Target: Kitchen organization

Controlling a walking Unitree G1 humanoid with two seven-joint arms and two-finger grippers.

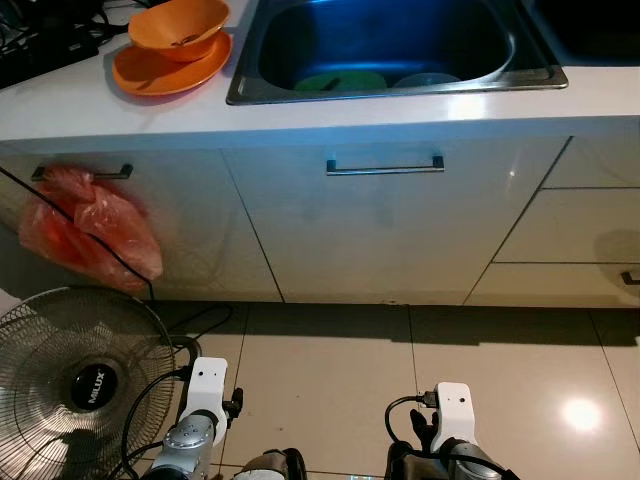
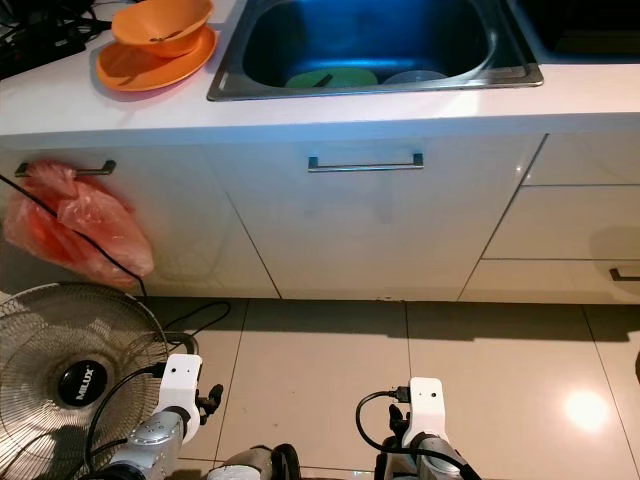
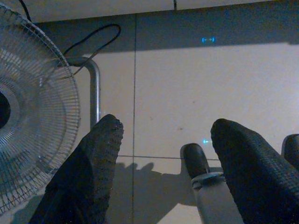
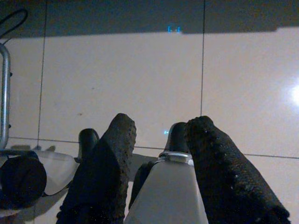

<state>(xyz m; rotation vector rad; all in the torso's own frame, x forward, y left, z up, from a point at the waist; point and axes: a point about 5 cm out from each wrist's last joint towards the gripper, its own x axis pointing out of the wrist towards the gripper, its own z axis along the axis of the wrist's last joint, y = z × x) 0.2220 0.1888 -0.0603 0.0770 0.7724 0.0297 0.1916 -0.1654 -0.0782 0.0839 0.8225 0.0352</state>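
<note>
An orange bowl (image 1: 178,27) rests on an orange plate (image 1: 165,72) at the left of the white counter (image 1: 400,108). The steel sink (image 1: 390,45) holds a green plate (image 1: 340,81) and a pale dish (image 1: 428,79). Both arms hang low over the floor, well below the counter. In the left wrist view my left gripper (image 3: 167,126) is open, with floor tiles and part of a grey base leg between its fingers. In the right wrist view my right gripper (image 4: 162,122) is open too and holds nothing.
A floor fan (image 1: 70,385) stands at my left, its cable (image 1: 200,325) trailing over the tiles. A red plastic bag (image 1: 90,228) hangs from the left cabinet handle. The middle cabinet door has a metal handle (image 1: 385,166); drawers (image 1: 580,220) are at the right.
</note>
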